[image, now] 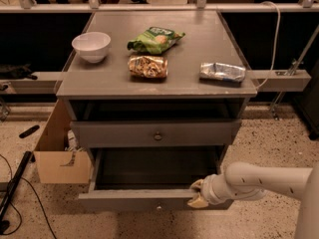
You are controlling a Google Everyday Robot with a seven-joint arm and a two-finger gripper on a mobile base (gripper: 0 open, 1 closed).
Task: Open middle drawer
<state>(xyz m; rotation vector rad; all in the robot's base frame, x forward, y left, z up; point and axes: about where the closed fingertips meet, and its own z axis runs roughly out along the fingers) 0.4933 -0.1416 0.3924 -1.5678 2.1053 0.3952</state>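
Note:
The middle drawer (149, 199) is pulled well out of the grey cabinet, and its dark grey inside (154, 167) shows empty. Its small round knob (158, 208) sits at the centre of the front. My gripper (197, 194) is at the right end of the drawer's front panel. One pale fingertip is inside the top edge and the other is on the outer face, so it is shut on the panel. My white arm (259, 180) reaches in from the lower right.
The drawer above (157, 136) stands slightly out, with a dark gap over it. On the cabinet top (114, 83) are a white bowl (91, 46), a green bag (155, 39), a brown snack bag (147, 66) and a silver packet (222, 72). A cardboard box (56, 158) stands at the left.

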